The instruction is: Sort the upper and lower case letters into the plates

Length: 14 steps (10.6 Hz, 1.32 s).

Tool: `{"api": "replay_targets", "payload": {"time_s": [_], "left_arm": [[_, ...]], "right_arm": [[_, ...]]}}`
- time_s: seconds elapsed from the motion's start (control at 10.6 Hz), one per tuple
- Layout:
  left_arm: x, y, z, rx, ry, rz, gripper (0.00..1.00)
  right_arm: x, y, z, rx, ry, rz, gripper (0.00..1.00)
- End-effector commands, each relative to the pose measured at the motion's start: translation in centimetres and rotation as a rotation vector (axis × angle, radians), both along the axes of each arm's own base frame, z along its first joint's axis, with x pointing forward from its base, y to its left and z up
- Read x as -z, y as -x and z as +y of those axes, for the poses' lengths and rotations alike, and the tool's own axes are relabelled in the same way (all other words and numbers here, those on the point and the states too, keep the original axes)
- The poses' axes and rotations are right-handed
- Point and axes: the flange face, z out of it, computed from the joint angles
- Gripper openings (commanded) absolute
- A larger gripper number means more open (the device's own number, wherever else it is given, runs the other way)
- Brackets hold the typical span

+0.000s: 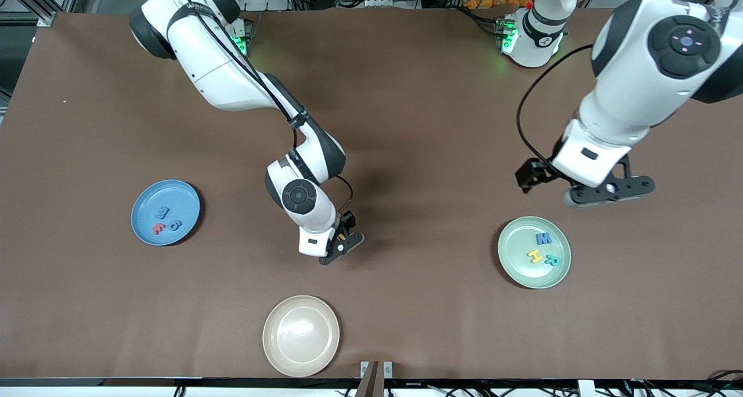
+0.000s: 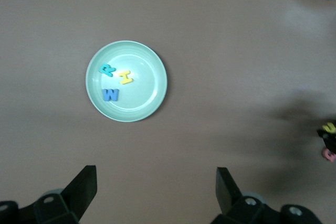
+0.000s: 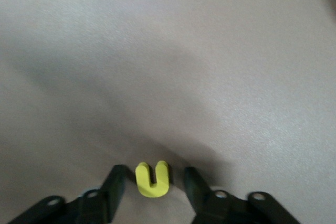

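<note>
My right gripper [image 1: 342, 241] is down at the table's middle, open, with a yellow letter U [image 3: 153, 179] lying flat between its fingers [image 3: 116, 182]; a small gap shows on each side. The bright blue plate [image 1: 145, 208] toward the right arm's end holds a red letter [image 1: 158, 228] and two blue ones. The mint green plate [image 1: 519, 252] toward the left arm's end holds a blue letter [image 1: 544, 239], a yellow one [image 1: 534, 256] and a teal one [image 1: 552, 261]. My left gripper [image 1: 609, 191] moves open and empty above the table beside the mint plate [image 2: 147, 87].
A beige-cream plate [image 1: 300, 335] with nothing in it sits near the table's front edge, nearer to the front camera than my right gripper. Brown tabletop with the yellow U and a pink letter on it lies between the plates.
</note>
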Motion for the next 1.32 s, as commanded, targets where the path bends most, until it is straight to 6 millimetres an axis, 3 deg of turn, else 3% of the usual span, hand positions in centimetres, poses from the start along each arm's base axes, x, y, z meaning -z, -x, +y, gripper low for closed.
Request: {"api": "replay_targets", "payload": {"time_s": [0.0,0.28,0.47,0.76,0.95,1.14,1.23], "left_arm": [[0.6,1.2,-3.2,-0.022,0.016,0.031,1.0],[1.7,2.0,-6.0,-0.04,0.028,0.053,1.0],[3.3,2.8,-9.0,-0.064,0.043,0.074,1.0],[6.8,3.2,-15.5,-0.118,0.116,0.071,1.0],[9.8,2.9,-20.0,-0.108,0.127,0.041,1.0],[12.9,3.4,-24.9,-0.098,0.088,0.004,1.0],[14.7,3.6,-27.1,-0.088,0.071,-0.027,1.0]], "right_arm": [[0.8,-0.4,-0.3,-0.049,0.003,-0.011,0.0],[-1.9,-1.1,-0.5,-0.035,-0.014,-0.041,0.0],[-4.7,-3.3,-3.3,0.018,-0.03,-0.066,0.0],[-9.5,-6.3,-10.2,0.106,-0.002,-0.044,0.0],[-8.5,-8.4,-18.0,0.198,0.058,-0.007,0.0],[-7.8,-8.5,-23.5,0.258,0.153,0.016,0.0],[-7.7,-7.7,-25.4,0.269,0.177,0.021,0.0]]}}
